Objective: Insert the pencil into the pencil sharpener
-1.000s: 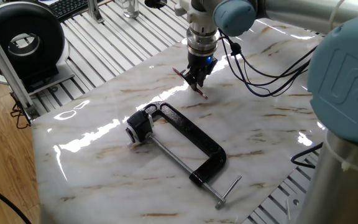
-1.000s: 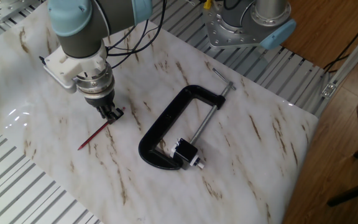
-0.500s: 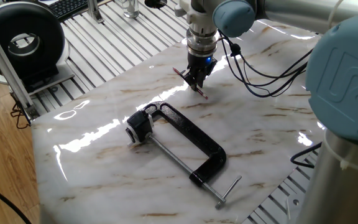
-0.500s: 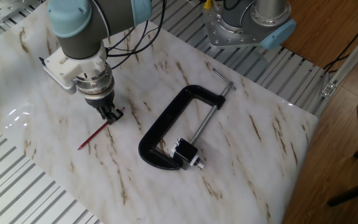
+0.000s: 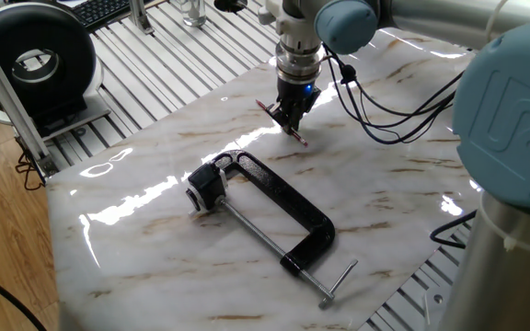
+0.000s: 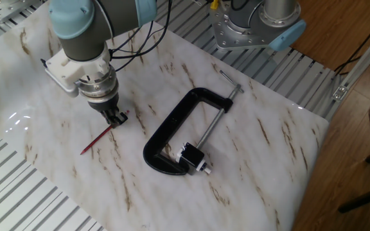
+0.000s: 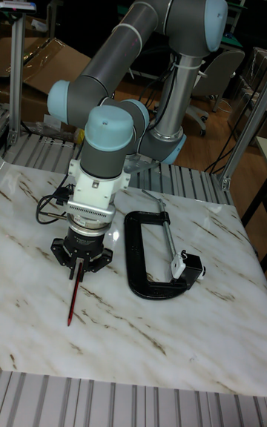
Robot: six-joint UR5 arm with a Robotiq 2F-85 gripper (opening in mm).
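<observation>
In one fixed view the gripper (image 5: 292,119) stands over the pencil (image 5: 283,125) on the marble table (image 5: 155,230), its fingers toward the shaft's back end; whether they pinch it cannot be told. In the other fixed view the pencil (image 6: 101,136) lies flat, well apart from the sharpener (image 6: 192,158) held in the clamp (image 6: 172,138). In the tall view the pencil (image 7: 73,295) looks light, stiff, thin and likely slippery, so a grip near mid-shaft seems safest.

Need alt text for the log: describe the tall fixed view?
A UR5 arm's gripper points down at a red pencil on a marble table. To its right lies a black C-clamp, a small pencil sharpener at its screw end.
</observation>
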